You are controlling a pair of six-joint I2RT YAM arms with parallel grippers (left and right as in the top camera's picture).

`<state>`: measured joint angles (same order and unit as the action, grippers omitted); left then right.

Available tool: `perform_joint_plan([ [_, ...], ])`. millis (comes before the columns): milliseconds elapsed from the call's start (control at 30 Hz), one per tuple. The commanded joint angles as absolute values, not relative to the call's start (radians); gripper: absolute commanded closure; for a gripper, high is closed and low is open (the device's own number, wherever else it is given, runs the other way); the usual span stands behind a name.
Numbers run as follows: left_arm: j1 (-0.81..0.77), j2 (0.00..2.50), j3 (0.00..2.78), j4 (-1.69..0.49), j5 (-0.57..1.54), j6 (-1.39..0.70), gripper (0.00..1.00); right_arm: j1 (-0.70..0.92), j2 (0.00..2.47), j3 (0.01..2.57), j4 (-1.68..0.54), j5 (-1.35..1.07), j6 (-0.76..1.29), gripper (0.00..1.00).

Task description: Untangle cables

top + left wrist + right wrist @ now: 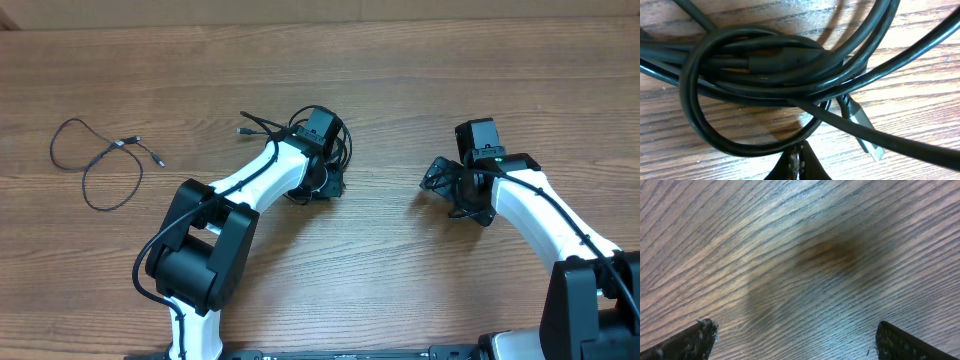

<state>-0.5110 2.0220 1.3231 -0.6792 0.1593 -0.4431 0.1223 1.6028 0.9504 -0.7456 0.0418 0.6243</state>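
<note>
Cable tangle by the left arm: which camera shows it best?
Left wrist: the cable tangle fills the frame, with its loops and a silver plug clear. Overhead shows the tangle small and partly hidden under the left arm. Right wrist shows none of it, only the table.

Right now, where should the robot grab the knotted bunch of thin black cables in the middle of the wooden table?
Probably the plug end sticking out at the far-left of the knotted bunch of thin black cables. Come from above, jaws across the cord: it lies straight and alone on the wooden table, while the rest is overlapping loops beneath the left gripper.
</note>
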Motion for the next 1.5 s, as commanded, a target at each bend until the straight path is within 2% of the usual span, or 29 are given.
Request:
perform_joint_plan([
  [0,-0.511,2.027,1.309,-0.672,0.119,-0.453,0.94,0.12,1.594,0.952,-0.741,0.055,0.62,0.0],
  [1067,-0.511,2.027,1.309,-0.669,0.119,-0.453,0.92,0.12,1.594,0.952,-0.741,0.055,0.62,0.0],
  [1467,-0.511,2.027,1.296,-0.654,0.12,-0.453,0.86,0.12,1.594,0.952,-0.741,0.055,0.619,0.0],
])
